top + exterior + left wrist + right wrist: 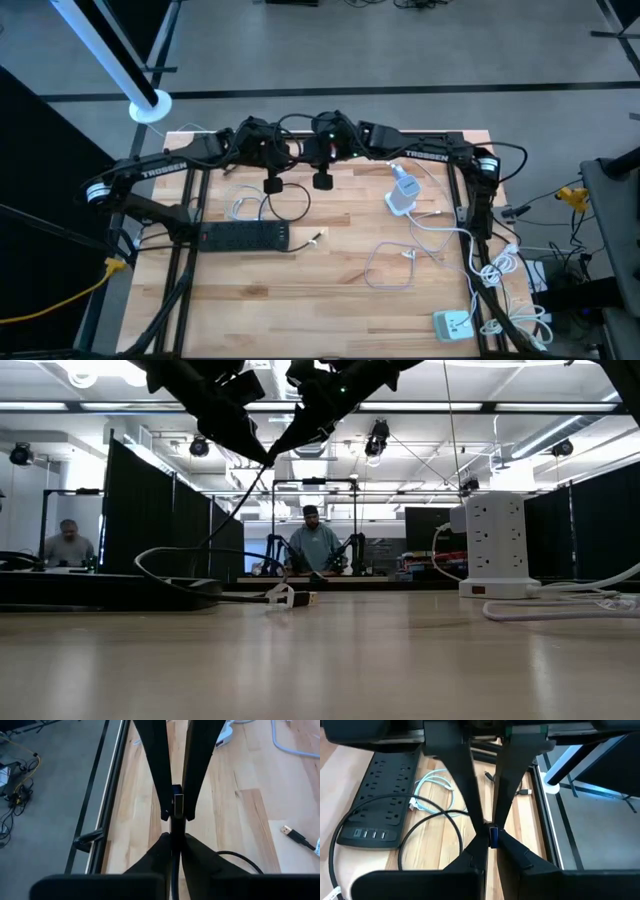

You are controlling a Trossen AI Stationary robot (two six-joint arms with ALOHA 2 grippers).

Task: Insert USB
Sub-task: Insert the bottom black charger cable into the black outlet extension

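Wooden table (330, 300) carries a black power strip (243, 236) on its left half, a black USB cable looping beside a coil of thin white cable (243, 207). A loose USB plug (318, 238) on a black lead lies just right of the strip, untouched and clear of both arms. Left gripper (273, 185) and right gripper (323, 181) hang side by side above the table's far middle, each with fingers closed on a USB connector. On the right stand a white socket tower (403, 190), more white cable (395, 265) and a small white adapter (452, 324) near the front edge.
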